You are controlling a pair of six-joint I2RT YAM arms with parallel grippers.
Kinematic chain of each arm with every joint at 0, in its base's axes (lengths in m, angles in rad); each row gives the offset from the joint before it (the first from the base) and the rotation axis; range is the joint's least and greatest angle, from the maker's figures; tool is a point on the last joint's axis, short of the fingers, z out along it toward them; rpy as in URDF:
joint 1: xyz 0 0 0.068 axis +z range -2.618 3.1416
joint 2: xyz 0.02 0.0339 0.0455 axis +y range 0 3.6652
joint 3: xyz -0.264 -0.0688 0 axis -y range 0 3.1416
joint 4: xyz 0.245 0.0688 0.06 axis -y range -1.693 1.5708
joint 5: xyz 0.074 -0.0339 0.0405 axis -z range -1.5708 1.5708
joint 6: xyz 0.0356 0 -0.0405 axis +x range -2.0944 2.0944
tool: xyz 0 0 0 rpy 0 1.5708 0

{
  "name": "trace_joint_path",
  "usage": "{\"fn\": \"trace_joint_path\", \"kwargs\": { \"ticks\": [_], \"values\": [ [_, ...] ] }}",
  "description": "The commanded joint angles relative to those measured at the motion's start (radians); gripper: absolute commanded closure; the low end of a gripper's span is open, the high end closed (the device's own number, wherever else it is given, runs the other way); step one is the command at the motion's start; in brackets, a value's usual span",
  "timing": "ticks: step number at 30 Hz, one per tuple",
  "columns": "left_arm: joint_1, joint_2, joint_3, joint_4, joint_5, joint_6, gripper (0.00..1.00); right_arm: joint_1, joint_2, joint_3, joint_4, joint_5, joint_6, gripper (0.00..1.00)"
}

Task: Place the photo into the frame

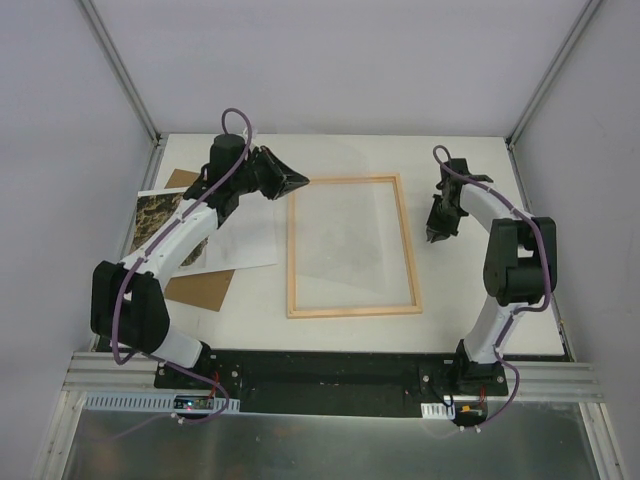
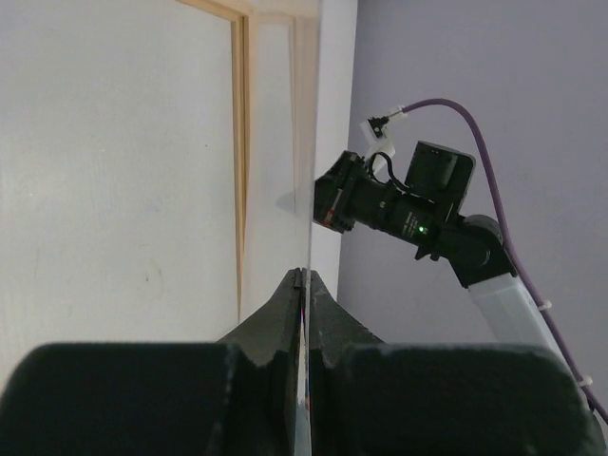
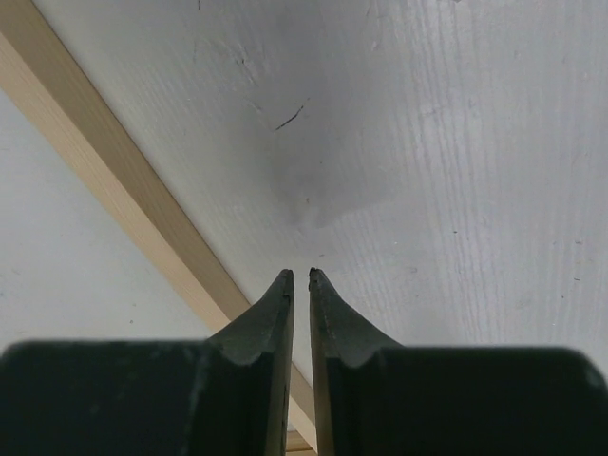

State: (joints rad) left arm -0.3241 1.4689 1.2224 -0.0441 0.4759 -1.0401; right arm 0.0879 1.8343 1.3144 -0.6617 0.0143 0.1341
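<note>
The frame (image 1: 350, 311), made of light wood strips, lies flat in the middle of the table. My left gripper (image 1: 303, 181) is at its far left corner, shut on the edge of a clear pane (image 2: 311, 190). The left wrist view shows the pane edge-on between the fingers (image 2: 285, 304). The photo (image 1: 157, 213) of a rocky cliff lies at the left edge, partly hidden under my left arm. My right gripper (image 1: 436, 238) hangs just right of the frame's right strip (image 3: 114, 180). Its jaws (image 3: 300, 274) stand a narrow slit apart with nothing between them.
A white sheet (image 1: 245, 238) lies between the photo and the frame. A brown backing board (image 1: 202, 290) sticks out beneath it. The enclosure's walls and posts (image 1: 120, 70) close in the table's back and sides. My right arm (image 2: 399, 204) shows in the left wrist view.
</note>
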Motion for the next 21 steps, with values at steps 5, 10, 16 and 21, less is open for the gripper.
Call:
{"fn": "trace_joint_path", "kwargs": {
  "ticks": [5, 10, 16, 21],
  "values": [
    [0.013, 0.071, -0.147, 0.430, 0.168, -0.172, 1.00, -0.001, 0.033, 0.000, 0.022, -0.066, 0.013, 0.88],
    [0.011, 0.099, -0.219, 0.545, 0.173, -0.204, 1.00, -0.002, 0.051, 0.006, 0.025, -0.073, 0.013, 0.88],
    [0.003, 0.119, -0.294, 0.668, 0.168, -0.230, 1.00, 0.007, 0.056, -0.015, 0.040, -0.079, 0.022, 0.91],
    [0.000, 0.143, -0.317, 0.724, 0.173, -0.244, 1.00, 0.019, 0.037, -0.047, 0.050, -0.076, 0.041, 0.93]
  ]
}}
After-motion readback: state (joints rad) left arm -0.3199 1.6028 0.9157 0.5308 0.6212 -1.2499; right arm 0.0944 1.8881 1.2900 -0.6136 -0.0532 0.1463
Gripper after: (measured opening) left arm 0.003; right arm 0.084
